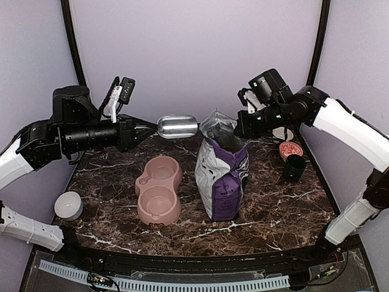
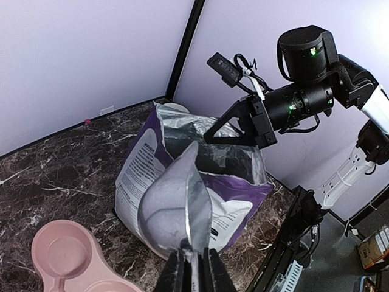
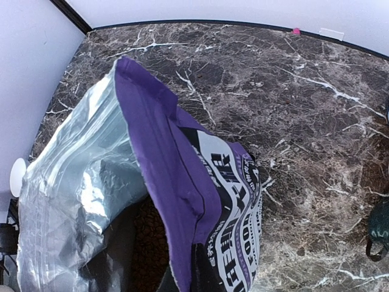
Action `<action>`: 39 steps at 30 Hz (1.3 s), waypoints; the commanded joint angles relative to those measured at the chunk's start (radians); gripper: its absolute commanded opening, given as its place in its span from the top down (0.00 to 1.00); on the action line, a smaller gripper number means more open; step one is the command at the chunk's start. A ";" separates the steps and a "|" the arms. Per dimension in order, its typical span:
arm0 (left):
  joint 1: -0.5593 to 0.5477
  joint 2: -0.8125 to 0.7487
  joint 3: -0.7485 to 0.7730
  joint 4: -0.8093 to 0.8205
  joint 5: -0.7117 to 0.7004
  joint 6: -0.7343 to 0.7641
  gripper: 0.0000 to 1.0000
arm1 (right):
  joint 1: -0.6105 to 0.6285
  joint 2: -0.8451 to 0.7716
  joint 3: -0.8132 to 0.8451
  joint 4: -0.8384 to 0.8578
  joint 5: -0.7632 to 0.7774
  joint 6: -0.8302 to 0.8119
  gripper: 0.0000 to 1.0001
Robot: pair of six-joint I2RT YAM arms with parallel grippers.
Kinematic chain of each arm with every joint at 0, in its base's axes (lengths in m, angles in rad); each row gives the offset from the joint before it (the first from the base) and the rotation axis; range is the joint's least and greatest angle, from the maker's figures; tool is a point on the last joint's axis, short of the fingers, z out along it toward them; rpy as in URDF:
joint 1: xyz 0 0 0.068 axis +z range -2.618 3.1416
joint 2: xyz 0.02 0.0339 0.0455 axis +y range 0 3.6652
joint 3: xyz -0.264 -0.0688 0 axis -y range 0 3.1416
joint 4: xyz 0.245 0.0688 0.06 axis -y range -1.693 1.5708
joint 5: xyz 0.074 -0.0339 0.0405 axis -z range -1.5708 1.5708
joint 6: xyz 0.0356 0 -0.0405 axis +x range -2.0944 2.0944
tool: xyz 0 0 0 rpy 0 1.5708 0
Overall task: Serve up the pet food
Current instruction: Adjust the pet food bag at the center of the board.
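Note:
The purple-and-white bag [image 1: 222,176] stands open at the table's middle right. The pet food [image 3: 149,243], dark brown kibble, shows deep inside its mouth. My right gripper [image 1: 238,129] is shut on the bag's upper purple rim [image 3: 182,182], with one dark finger [image 3: 203,267] pressed against the outside. My left gripper [image 2: 191,274] is shut on the handle of a metal scoop [image 2: 176,207]. It holds the scoop [image 1: 176,126] in the air just left of the bag's mouth, above the table's far edge. I see no food in the scoop. The pink double bowl [image 1: 159,190] lies left of the bag.
A small white bowl [image 1: 68,205] sits at the left edge of the table. A red-and-white container [image 1: 290,149] and a dark green cup [image 1: 294,168] stand right of the bag. Purple walls close in the back and sides.

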 commanded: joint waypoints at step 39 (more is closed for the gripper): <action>0.004 0.057 -0.024 0.015 -0.048 -0.025 1.00 | -0.187 -0.060 0.121 0.016 0.032 -0.293 1.00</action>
